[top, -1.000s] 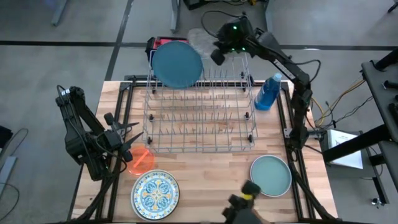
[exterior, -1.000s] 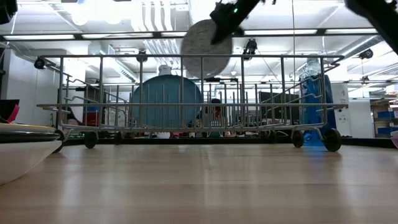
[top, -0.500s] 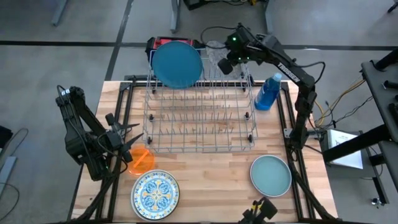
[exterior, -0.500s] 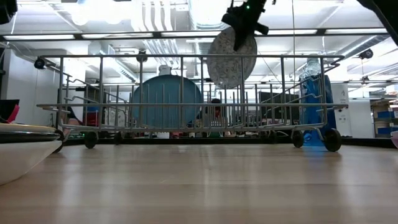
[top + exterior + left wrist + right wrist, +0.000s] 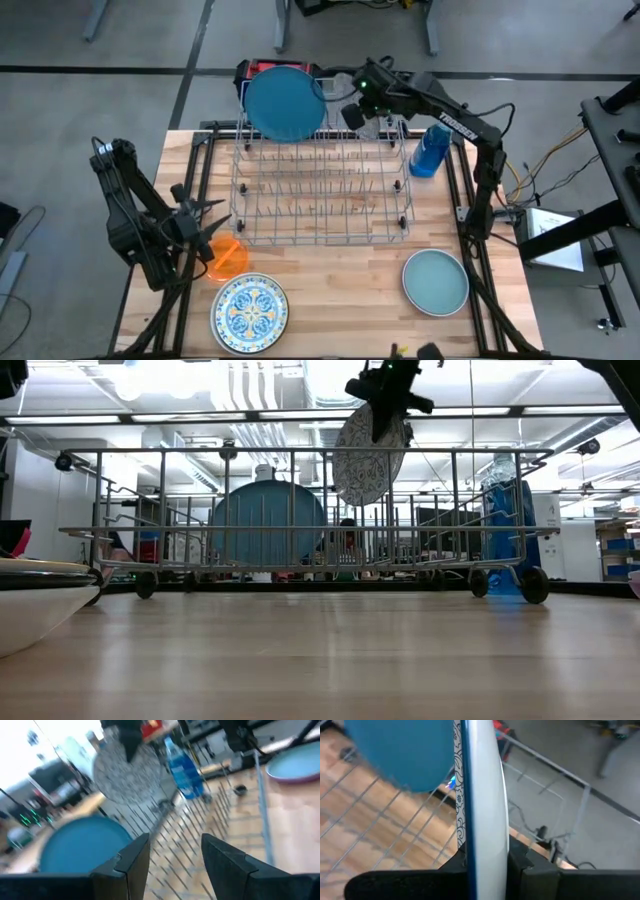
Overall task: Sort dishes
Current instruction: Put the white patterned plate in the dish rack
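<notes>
The right claw (image 5: 385, 400) pinches the patterned plate (image 5: 362, 455) by its top rim, hanging it on edge over the far side of the wire rack (image 5: 322, 190), just beside the racked blue plate (image 5: 285, 103). Best lowered straight between two tines — square to them, released only once seated. The left claw (image 5: 213, 222) waits half-wide at the worktop's left edge, holding nothing.

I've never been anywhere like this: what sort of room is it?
Most likely a robotics lab or workshop. A wooden table carries a wire dish rack between two dark robot arms, cables trail over the bare floor, and strip lights and shelving fill the room behind.
</notes>
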You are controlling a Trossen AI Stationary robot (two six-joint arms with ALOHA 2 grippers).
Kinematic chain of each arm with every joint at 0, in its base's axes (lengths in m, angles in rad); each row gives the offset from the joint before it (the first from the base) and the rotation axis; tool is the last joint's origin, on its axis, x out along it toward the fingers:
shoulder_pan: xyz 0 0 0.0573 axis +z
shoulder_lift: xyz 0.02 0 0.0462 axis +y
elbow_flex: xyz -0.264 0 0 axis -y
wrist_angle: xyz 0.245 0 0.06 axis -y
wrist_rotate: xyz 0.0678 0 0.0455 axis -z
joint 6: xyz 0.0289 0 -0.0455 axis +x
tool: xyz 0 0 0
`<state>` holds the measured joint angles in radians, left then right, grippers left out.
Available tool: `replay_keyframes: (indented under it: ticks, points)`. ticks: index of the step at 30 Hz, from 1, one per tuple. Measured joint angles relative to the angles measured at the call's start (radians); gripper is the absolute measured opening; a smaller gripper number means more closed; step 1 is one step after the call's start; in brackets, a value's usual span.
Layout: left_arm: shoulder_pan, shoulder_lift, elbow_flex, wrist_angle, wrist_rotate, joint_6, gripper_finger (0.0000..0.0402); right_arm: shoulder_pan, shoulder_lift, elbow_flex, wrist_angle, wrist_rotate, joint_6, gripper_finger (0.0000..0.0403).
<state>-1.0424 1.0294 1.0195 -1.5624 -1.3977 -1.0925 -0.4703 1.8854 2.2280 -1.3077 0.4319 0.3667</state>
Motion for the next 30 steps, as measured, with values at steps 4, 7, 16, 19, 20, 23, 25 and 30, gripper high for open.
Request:
replay_keyframes:
  ticks: [4,7,16,19,20,23,25,30]
  points:
    - [0.0,-0.006,-0.021,-0.001,-0.098,0.062,0.0168,0.063,-0.001,0.0,-0.003,0.114,0.096,0.0024]
    - [0.0,-0.013,-0.025,-0.002,-0.138,0.1,0.0168,0.092,-0.001,0.0,-0.016,0.119,0.155,0.0024]
    - [0.0,-0.02,-0.023,-0.002,-0.139,0.153,0.0168,0.058,-0.001,0.002,-0.035,0.056,0.211,0.0024]
    - [0.0,-0.024,-0.02,-0.002,-0.14,0.168,0.0168,0.052,-0.001,-0.003,-0.031,0.045,0.224,0.0024]
    - [0.0,-0.026,-0.02,-0.002,-0.14,0.169,0.0168,0.051,-0.001,-0.008,-0.028,0.041,0.229,0.0024]
    - [0.0,-0.032,-0.02,-0.002,-0.14,0.178,0.0168,0.049,-0.001,-0.021,-0.019,0.042,0.252,0.0024]
    - [0.0,-0.034,-0.02,-0.002,-0.14,0.19,0.0168,0.051,-0.001,-0.029,-0.018,0.041,0.268,0.0024]
    - [0.0,-0.04,-0.02,-0.009,-0.14,0.196,0.0168,0.051,0.011,-0.036,-0.004,0.05,0.297,0.0024]
